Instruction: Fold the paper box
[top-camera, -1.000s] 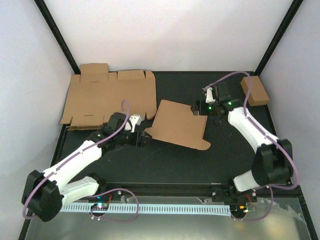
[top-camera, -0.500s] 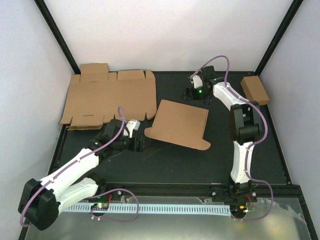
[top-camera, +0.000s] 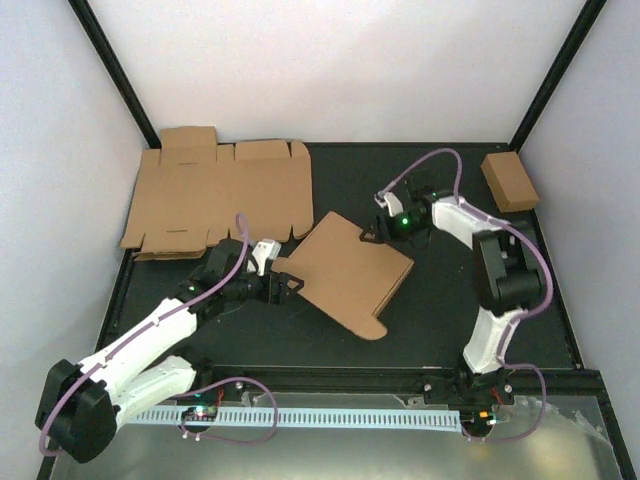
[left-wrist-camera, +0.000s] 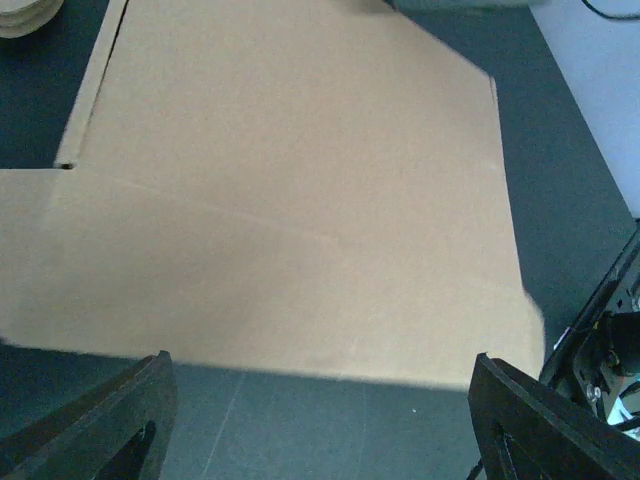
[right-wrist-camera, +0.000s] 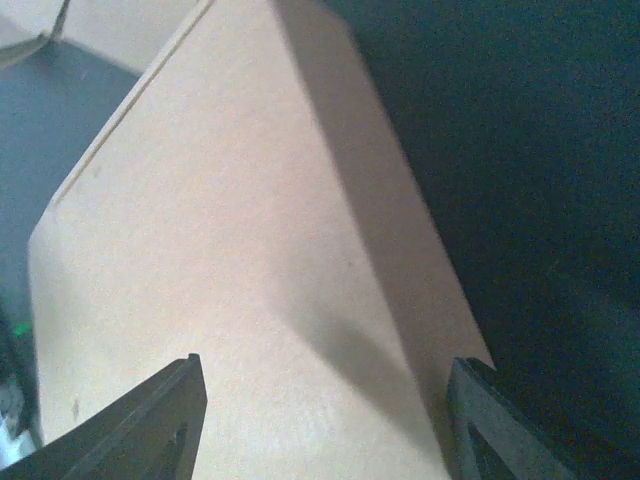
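The paper box (top-camera: 345, 272) stands as a shallow box with raised sides in the middle of the black table (top-camera: 450, 310), turned at an angle, one rounded tab pointing to the front. My left gripper (top-camera: 289, 283) is open at its left corner. In the left wrist view the near edge of the paper box (left-wrist-camera: 300, 230) runs just between the spread fingertips of the left gripper (left-wrist-camera: 322, 372). My right gripper (top-camera: 373, 231) is open at the back right edge. In the right wrist view the cardboard (right-wrist-camera: 240, 260) fills the space between and beyond the wide fingers of the right gripper (right-wrist-camera: 325, 368).
A second die-cut cardboard sheet (top-camera: 215, 195) with flaps and tabs lies flat at the back left, partly over the table's edge. A small closed brown box (top-camera: 509, 181) sits at the back right corner. White walls and black frame posts close in the back.
The paper box has turned clockwise and slid toward the front. My right gripper swung to the back, then came down to the box's back right edge, jaws narrowing a little. The left gripper barely moved.
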